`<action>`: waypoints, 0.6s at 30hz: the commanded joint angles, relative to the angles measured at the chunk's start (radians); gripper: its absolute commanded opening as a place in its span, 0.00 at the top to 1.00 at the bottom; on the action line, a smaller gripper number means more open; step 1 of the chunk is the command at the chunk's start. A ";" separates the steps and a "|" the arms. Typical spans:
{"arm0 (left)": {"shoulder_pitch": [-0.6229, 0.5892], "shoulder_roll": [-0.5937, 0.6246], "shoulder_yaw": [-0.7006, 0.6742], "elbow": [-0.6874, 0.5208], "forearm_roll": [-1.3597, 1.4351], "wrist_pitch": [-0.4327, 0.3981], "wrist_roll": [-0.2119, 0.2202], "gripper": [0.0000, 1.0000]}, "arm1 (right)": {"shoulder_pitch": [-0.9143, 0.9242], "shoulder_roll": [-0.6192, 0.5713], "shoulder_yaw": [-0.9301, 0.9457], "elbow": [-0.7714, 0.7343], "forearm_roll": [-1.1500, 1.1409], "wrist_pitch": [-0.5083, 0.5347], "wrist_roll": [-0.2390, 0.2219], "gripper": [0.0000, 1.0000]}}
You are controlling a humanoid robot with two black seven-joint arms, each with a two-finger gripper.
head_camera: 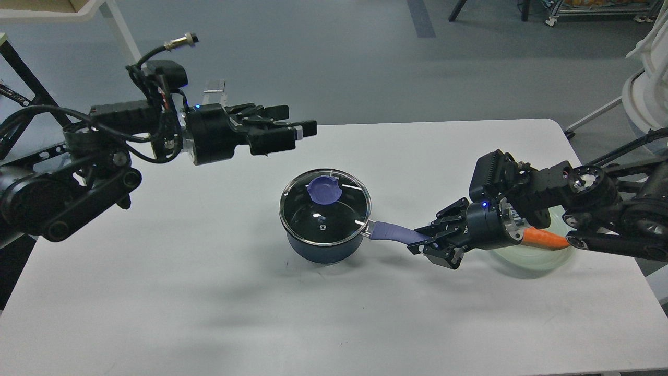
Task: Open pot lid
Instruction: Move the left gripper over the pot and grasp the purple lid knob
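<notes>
A dark blue pot [324, 245] stands in the middle of the white table [209, 292]. Its glass lid [334, 214] with a purple knob [324, 189] sits closed on it. The pot's purple handle [392, 231] points right. My right gripper [425, 242] is shut on the end of that handle. My left gripper [297, 129] is up above the table, to the upper left of the pot, pointing right towards it, seen side-on with its fingers apart. It holds nothing and is clear of the lid.
A pale green bowl [537, 258] with a carrot [545, 238] in it sits at the right, partly behind my right arm. A white table leg and black frame stand at the far left beyond the table.
</notes>
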 commanded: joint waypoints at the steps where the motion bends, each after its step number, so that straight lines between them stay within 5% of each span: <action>1: -0.073 -0.058 0.166 0.047 0.104 0.134 0.000 0.01 | 0.000 0.004 0.000 0.000 0.000 0.000 0.000 0.68; 18: -0.029 -0.204 0.216 0.212 0.230 0.145 0.000 0.01 | -0.001 0.009 -0.002 -0.006 -0.002 0.000 0.000 0.68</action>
